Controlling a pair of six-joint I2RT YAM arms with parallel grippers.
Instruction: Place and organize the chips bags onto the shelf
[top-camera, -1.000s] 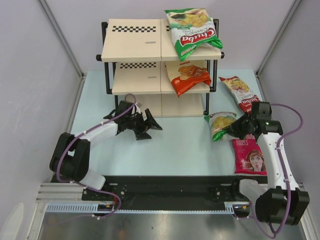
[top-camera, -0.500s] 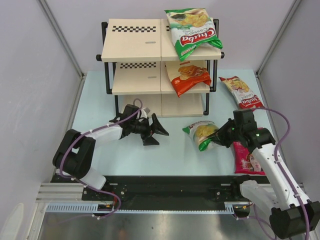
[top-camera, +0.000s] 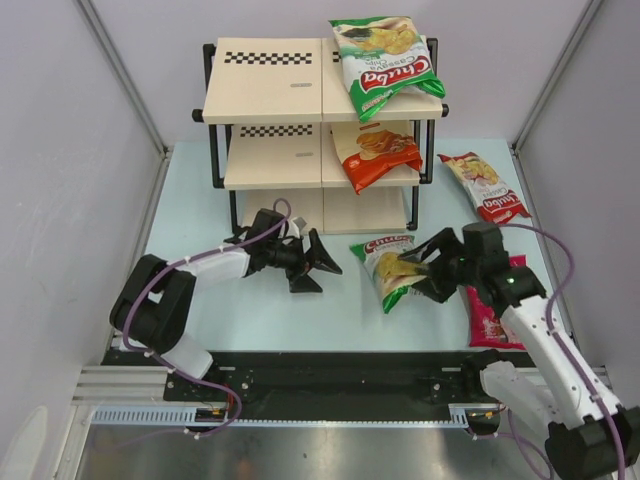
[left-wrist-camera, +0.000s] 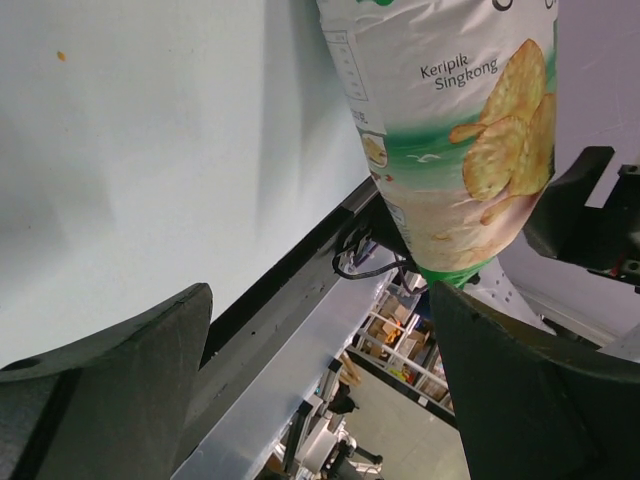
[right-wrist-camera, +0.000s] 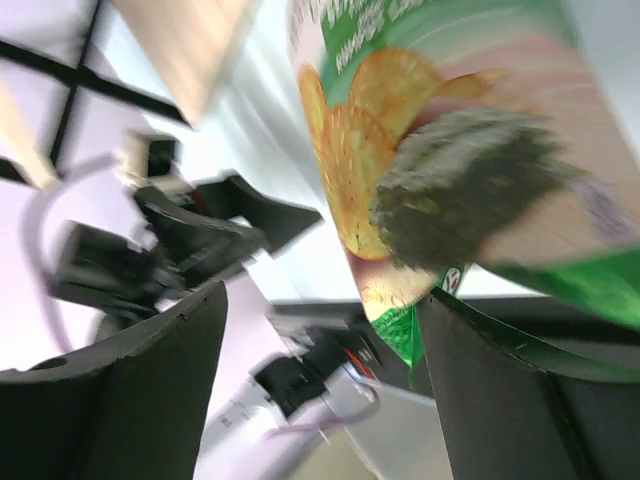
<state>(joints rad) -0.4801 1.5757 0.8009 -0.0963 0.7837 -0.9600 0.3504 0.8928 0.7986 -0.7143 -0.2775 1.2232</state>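
Note:
A green-and-white chips bag is tilted up off the table in front of the shelf. My right gripper is open at the bag's right end, jaws wide, and the bag reaches between them. My left gripper is open just left of the bag, holding nothing. A second green bag lies on the top tier. An orange bag sits on the middle tier. A red-and-white bag lies on the table at the right. A magenta bag is partly hidden under my right arm.
The shelf stands at the back of the pale blue table, with the left halves of its tiers bare. White walls close in the left and right sides. A black rail runs along the near edge.
My right arm carried the green bag leftward to the table's middle, then its jaws opened. My left gripper moved right toward the bag, staying open.

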